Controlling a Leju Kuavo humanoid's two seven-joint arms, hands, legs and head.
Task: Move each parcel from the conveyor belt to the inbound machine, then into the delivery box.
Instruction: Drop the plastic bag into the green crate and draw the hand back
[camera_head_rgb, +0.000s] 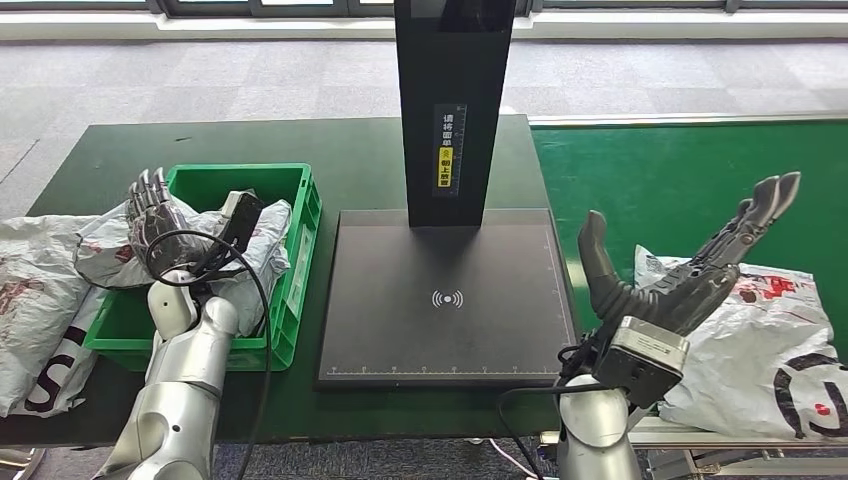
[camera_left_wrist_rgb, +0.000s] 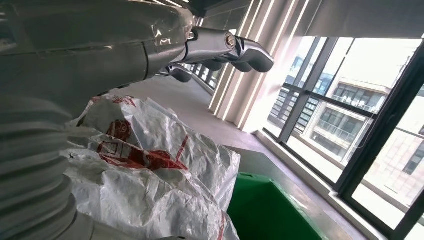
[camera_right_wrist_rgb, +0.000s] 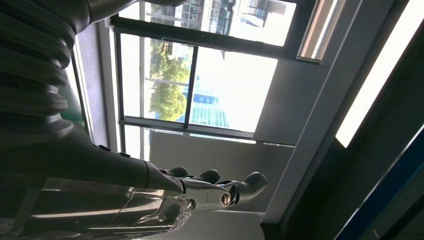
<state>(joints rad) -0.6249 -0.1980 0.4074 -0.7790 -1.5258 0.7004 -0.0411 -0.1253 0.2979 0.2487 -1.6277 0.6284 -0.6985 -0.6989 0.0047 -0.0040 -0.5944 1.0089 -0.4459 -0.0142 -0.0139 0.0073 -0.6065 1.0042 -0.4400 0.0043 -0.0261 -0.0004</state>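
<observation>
On dark green table (camera_head_rgb: 330, 150): black inbound machine (camera_head_rgb: 447, 300); grey carpet (camera_head_rgb: 250, 80) behind.

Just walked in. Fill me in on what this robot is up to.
It is sorting parcels. The left hand is over a white parcel lying in the green delivery box, holding nothing. The right hand is raised, open and empty, above the next parcel on the green conveyor belt. The black inbound machine between them has nothing on its plate. Another bag lies left of the box.
</observation>
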